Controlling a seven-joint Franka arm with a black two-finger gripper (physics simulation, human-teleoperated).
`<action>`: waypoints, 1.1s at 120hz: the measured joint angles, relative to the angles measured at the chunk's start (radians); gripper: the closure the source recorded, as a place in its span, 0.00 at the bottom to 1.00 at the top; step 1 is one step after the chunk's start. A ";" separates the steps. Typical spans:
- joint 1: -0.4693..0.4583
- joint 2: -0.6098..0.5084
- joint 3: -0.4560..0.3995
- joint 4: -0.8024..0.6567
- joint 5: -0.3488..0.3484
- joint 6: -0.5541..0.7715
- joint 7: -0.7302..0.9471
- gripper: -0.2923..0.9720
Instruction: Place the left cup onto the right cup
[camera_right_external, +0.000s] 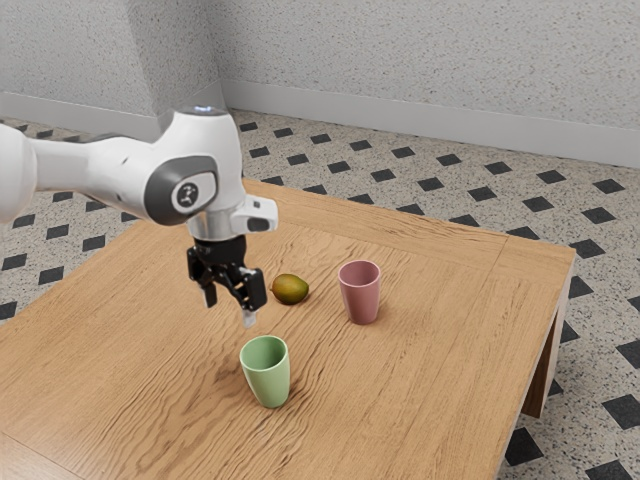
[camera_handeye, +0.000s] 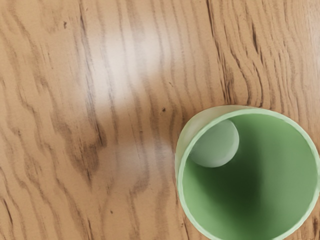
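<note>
**Off-centre approach risks tipping the green cup**

Exterior view: The gripper (camera_right_external: 230, 306) hangs above the table (camera_right_external: 430, 380), just over and a little behind the green cup (camera_right_external: 265, 370). Its fingers are spread apart and hold nothing. The green cup stands upright well away from the table's edges. The pink cup (camera_right_external: 360, 291) stands upright well apart from it, toward the exterior view's right and further back. A fruit (camera_right_external: 290, 289) lies near the pink cup, on its left in this view. It sits close to the line a carry would take, so a low carry could knock it, or it could roll into the pink cup. A fast descent could bring one finger down on the green cup's rim and topple it.

Wrist view: The green cup (camera_handeye: 260, 200) is seen from straight above, mouth open and empty, and it lies off to one side of the hand rather than under its centre. The bare table (camera_handeye: 100, 100) takes up the other side. Judged from this, the hand is not yet aligned with the cup. Closing here would probably catch only one wall, or push the cup aside, and a thin-walled pinch may slip during the lift.
</note>
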 joint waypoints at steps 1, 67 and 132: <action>-0.001 0.001 0.000 0.000 0.000 0.000 0.000 0.25; -0.024 0.048 -0.001 -0.006 -0.013 0.031 -0.003 0.25; -0.018 0.090 -0.001 -0.003 -0.015 0.055 -0.003 0.25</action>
